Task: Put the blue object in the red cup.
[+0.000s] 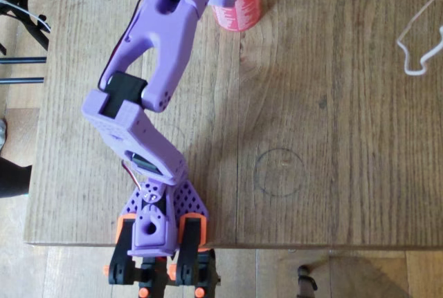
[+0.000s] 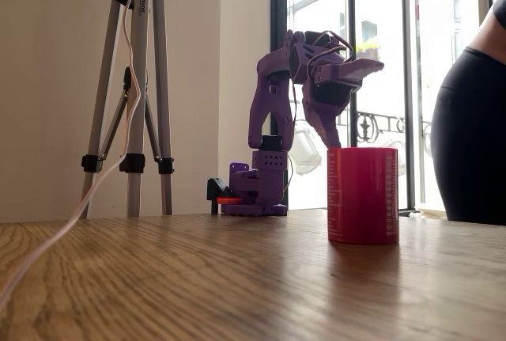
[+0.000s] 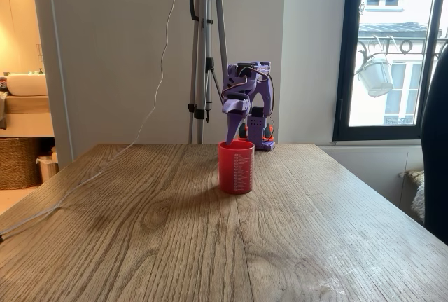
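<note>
Cup point(image 3: 236, 167) stands upright on the table point(image 3: 315, 232), red with a band of white print, and your purple arm point(image 1: 156, 70) reaches out over it. Your gripper point(image 2: 338, 131) hangs right at the cup's rim, fingertips pointing down into its mouth in both fixed views. You cannot tell how far the jaws are apart, nor whether they hold anything. Brick is not to be made out. Behind the table stands a tripod point(image 3: 204, 50).

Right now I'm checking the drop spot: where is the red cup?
The red cup stands at the table's top edge in the overhead view, right under the gripper.
</note>
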Tool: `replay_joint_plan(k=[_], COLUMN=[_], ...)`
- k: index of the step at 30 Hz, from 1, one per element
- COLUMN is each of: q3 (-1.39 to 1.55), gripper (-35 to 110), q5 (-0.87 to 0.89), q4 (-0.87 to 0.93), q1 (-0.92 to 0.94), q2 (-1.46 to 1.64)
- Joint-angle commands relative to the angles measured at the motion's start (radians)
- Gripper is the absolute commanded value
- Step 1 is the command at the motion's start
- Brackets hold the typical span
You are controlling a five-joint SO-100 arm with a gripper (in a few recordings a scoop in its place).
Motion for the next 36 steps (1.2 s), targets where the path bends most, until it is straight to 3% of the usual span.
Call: replay_joint_plan(k=[1,5,7,20,36], q3=[-0.026,-0.026,-0.041,-0.049,-0.195], gripper=[57,57,1,1,1], q5=[0.012,0.017,-0.021,-0.009,-0.034], q4=[0.008,0.014,0.023,0.037,-0.127], q1=[0.006,0.005,-0.002,-0.034,-0.164], q2=[0.040,0.041,0.043,0.069,0.276])
